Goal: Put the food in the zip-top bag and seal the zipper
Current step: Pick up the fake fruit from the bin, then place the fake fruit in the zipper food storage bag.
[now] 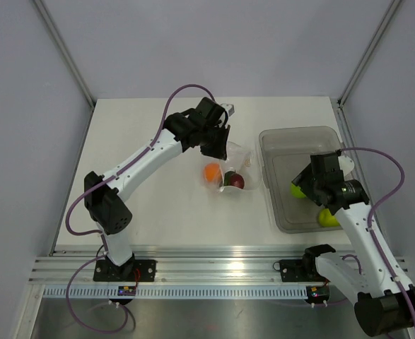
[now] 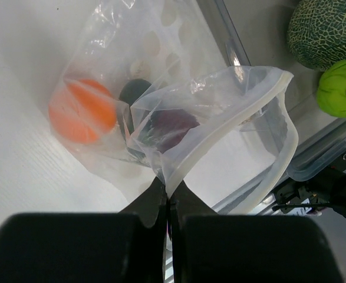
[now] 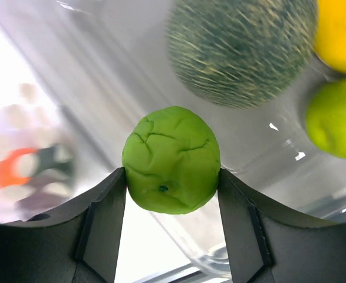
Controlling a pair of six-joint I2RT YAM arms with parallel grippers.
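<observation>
The left gripper (image 2: 168, 197) is closed tight on the zipper (image 2: 220, 134). It pinches one end of the rim, so the mouth of the zip-top bag (image 2: 137, 65) gapes toward the tub (image 1: 281, 138) just beside it. Inside the bag lie the orange (image 2: 81, 111) and the dark plum (image 2: 170, 125). The bag rests on the table (image 1: 165, 212) near its middle — bare surface lies to its left and front. The right gripper (image 3: 171, 177) clamps a green round (image 3: 171, 158) between both fingers, above the tub near its left wall. Lower in the tub sit the melon (image 3: 243, 50), a second green round (image 3: 335, 118) and a yellow fruit (image 3: 340, 29) — all apart from the held one.
</observation>
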